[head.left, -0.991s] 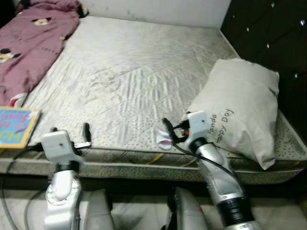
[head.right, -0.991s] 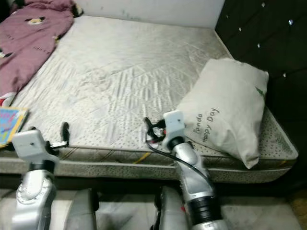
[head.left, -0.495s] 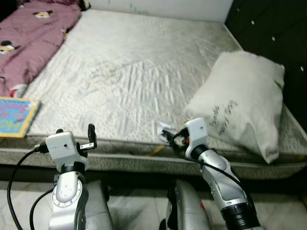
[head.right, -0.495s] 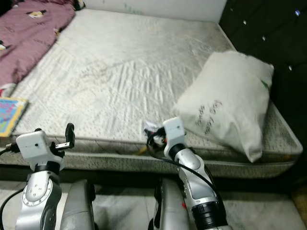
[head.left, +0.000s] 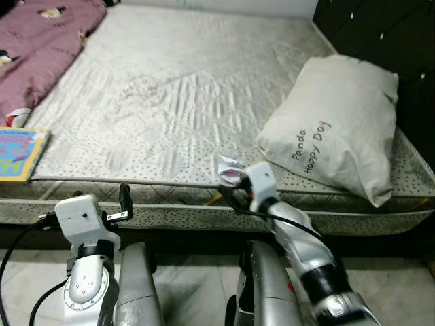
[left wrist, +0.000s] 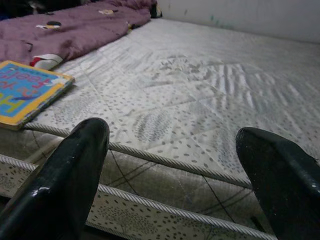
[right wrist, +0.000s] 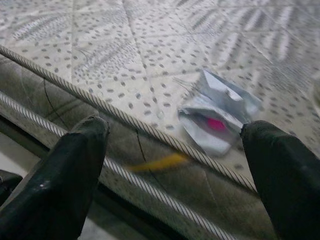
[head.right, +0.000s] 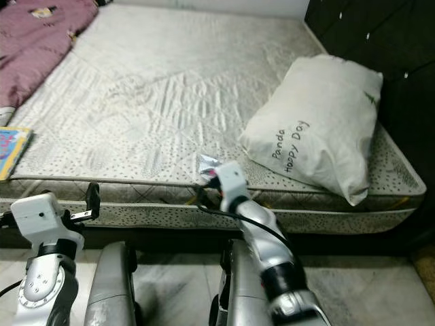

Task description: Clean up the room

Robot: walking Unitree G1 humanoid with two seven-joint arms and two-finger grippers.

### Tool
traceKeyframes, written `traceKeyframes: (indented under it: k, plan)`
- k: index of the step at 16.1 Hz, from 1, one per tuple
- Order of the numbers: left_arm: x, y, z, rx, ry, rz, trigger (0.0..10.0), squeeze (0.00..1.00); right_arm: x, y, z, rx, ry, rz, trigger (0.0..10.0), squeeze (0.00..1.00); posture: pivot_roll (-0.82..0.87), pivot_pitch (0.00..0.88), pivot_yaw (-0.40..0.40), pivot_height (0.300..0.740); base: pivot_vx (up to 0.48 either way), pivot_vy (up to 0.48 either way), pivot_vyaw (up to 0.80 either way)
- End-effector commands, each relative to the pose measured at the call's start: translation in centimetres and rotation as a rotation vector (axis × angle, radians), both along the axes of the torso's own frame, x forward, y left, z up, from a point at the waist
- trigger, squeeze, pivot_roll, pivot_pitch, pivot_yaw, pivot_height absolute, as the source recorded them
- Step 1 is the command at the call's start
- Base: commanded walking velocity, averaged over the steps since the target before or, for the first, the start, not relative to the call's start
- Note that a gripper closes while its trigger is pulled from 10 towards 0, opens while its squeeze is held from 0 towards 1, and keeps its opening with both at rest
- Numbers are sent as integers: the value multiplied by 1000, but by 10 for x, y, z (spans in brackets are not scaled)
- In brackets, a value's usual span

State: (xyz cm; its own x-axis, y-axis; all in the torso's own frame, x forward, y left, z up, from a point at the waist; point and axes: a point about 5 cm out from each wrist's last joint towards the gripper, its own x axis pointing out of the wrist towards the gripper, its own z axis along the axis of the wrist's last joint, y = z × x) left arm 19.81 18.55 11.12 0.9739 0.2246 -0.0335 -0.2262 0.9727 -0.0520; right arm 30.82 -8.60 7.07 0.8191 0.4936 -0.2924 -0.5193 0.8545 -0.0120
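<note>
A crumpled white wrapper point(head.left: 228, 170) with a pink spot lies on the mattress point(head.left: 170, 88) close to its front edge. My right gripper point(right wrist: 175, 127) is open just in front of and slightly below that edge. The wrapper point(right wrist: 217, 120) lies a short way beyond its fingertips and is not touched. My left gripper point(left wrist: 172, 132) is open too, low before the mattress's front edge further left, with nothing between its fingers. A colourful children's book point(head.left: 17, 153) rests on the mattress's front left corner. A purple printed blanket point(head.left: 34, 41) is heaped at the far left.
A white pillow point(head.left: 333, 125) with writing leans at the right of the mattress against a dark tufted headboard point(head.left: 380, 34). A yellow scrap point(right wrist: 160, 162) pokes out at the mattress side below the wrapper. Pale floor tiles point(head.left: 408, 299) lie below the bed.
The whole view has shifted as the camera moved. My right gripper has dropped from beside the wrapper to just below the mattress edge. The wrapper lies in the same spot.
</note>
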Motion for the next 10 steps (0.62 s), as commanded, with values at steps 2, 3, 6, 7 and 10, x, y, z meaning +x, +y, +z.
traceKeyframes:
  k: [2,3,6,7,10]
  plan:
    - [-7,0,6,11,8,14,10000,0,12,10,6,-2,-35,12,10000,0,150,110,-99,533,0,0,0]
    - [-13,0,7,20,17,19,10000,0,16,14,8,0,-60,13,10000,0,168,120,-106,533,0,0,0]
    - [-27,-5,10,30,35,23,10000,0,26,21,15,19,-107,-23,10000,0,223,141,-116,533,0,0,0]
    - [-29,-5,11,32,39,24,10000,0,27,23,15,15,-111,-27,10000,0,238,144,-117,533,0,0,0]
    - [-41,-2,21,62,50,59,10000,0,35,32,11,-37,-114,-57,10000,0,312,165,-123,533,0,0,0]
